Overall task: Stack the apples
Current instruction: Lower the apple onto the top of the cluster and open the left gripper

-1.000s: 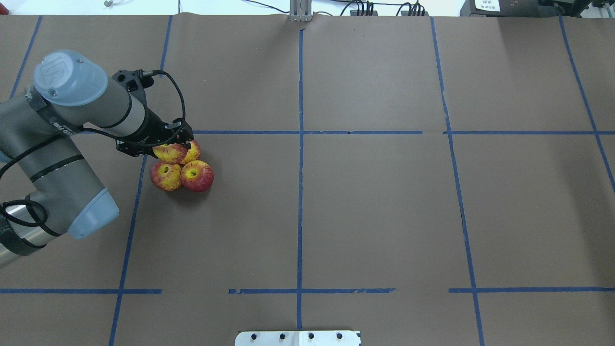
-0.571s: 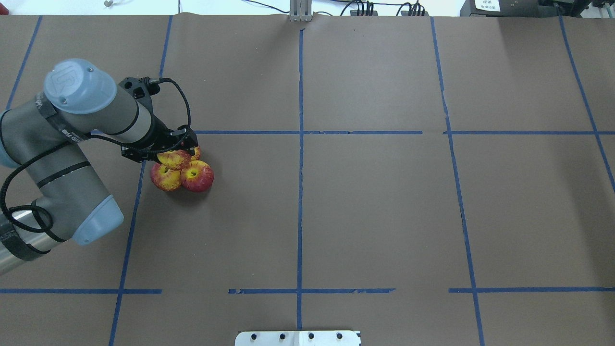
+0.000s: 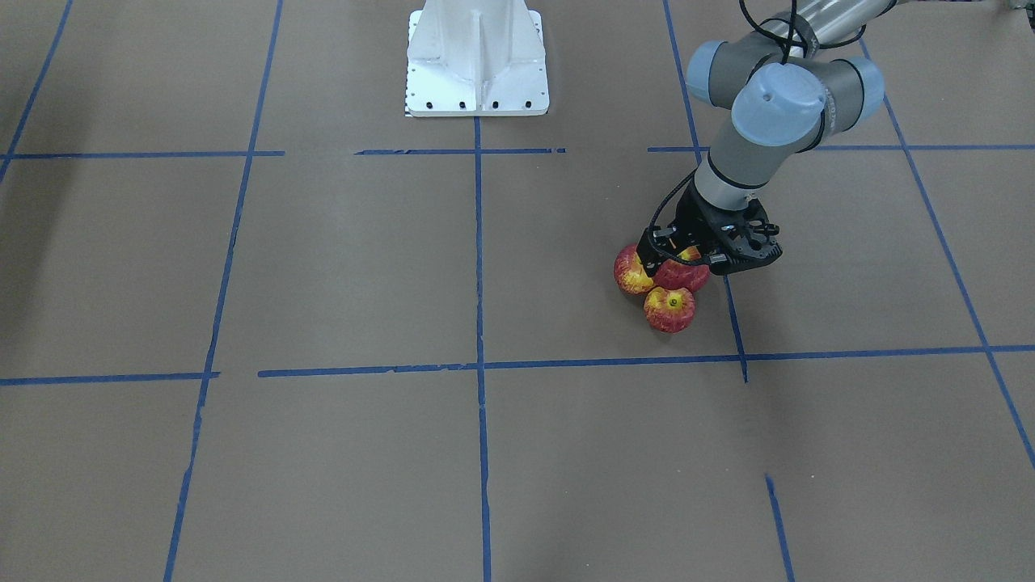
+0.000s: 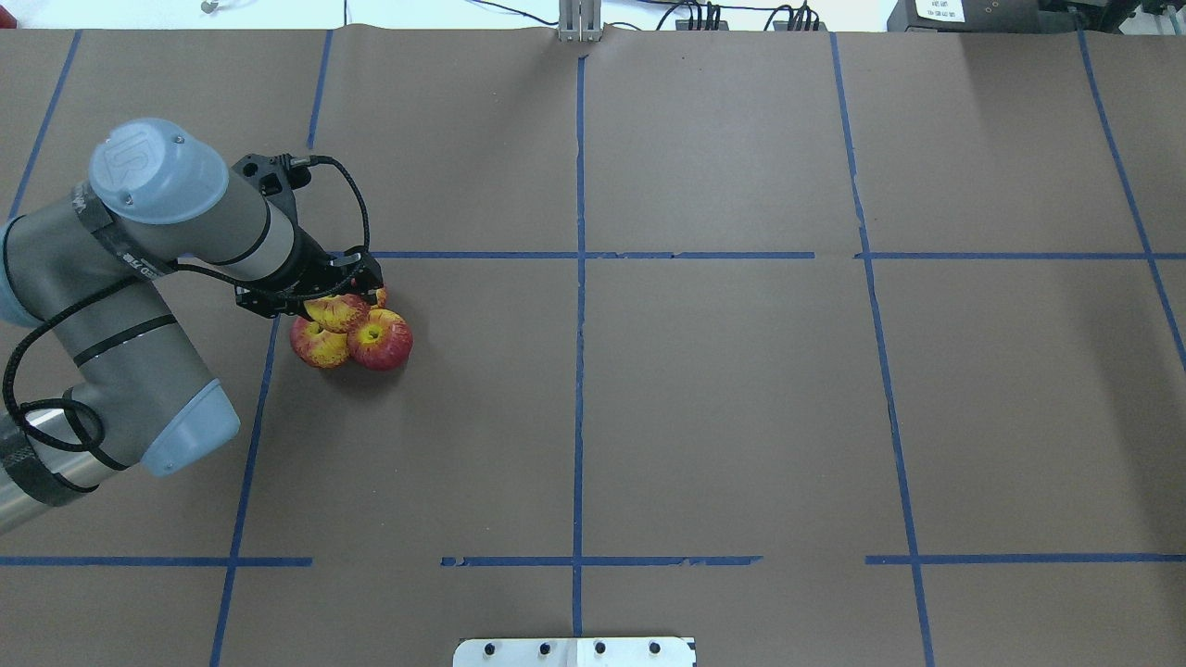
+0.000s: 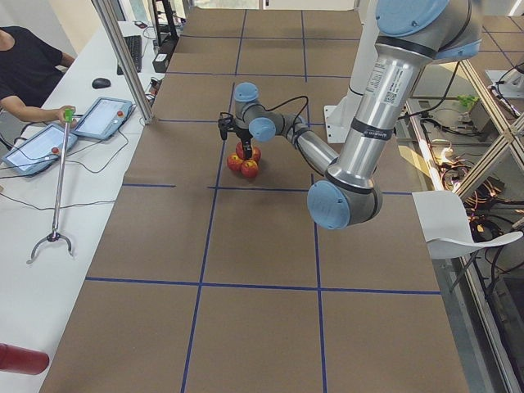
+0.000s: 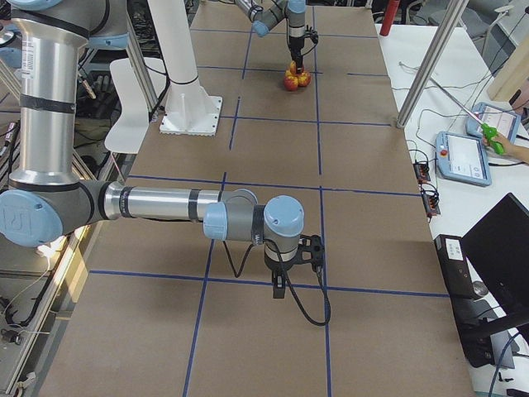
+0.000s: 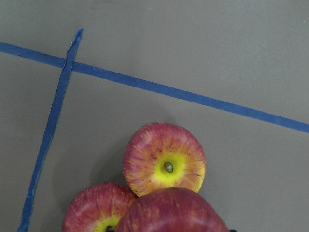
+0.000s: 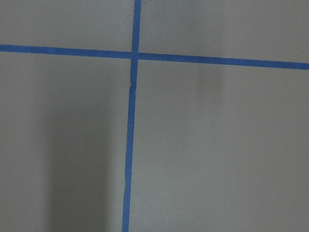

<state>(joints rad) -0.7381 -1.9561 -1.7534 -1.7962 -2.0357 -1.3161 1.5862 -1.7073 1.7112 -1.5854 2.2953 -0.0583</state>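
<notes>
Three red-and-yellow apples sit bunched on the brown table: one at the left [image 4: 318, 344], one at the right [image 4: 381, 340], and one behind [image 4: 380, 296], mostly hidden. My left gripper [image 4: 339, 298] is shut on the fourth, darker red apple [image 4: 339, 313] and holds it over the middle of the bunch; I cannot tell whether it touches them. The front-facing view shows the held apple [image 3: 682, 276] under the gripper [image 3: 694, 260]. In the left wrist view it [image 7: 171, 212] fills the bottom edge above two apples [image 7: 164, 159]. My right gripper [image 6: 281, 285] shows only in the exterior right view; it is empty, but I cannot tell whether it is open.
Blue tape lines [image 4: 578, 371] divide the brown paper table into squares. The white robot base [image 3: 477, 56] stands at the table's near edge. An operator sits at a side desk with tablets [image 5: 102, 117]. The right wrist view shows only a tape crossing [image 8: 135, 54].
My left gripper has moved the held apple a little toward the robot and right, from beside the back apple to over the middle of the bunch. The three apples stayed put.
</notes>
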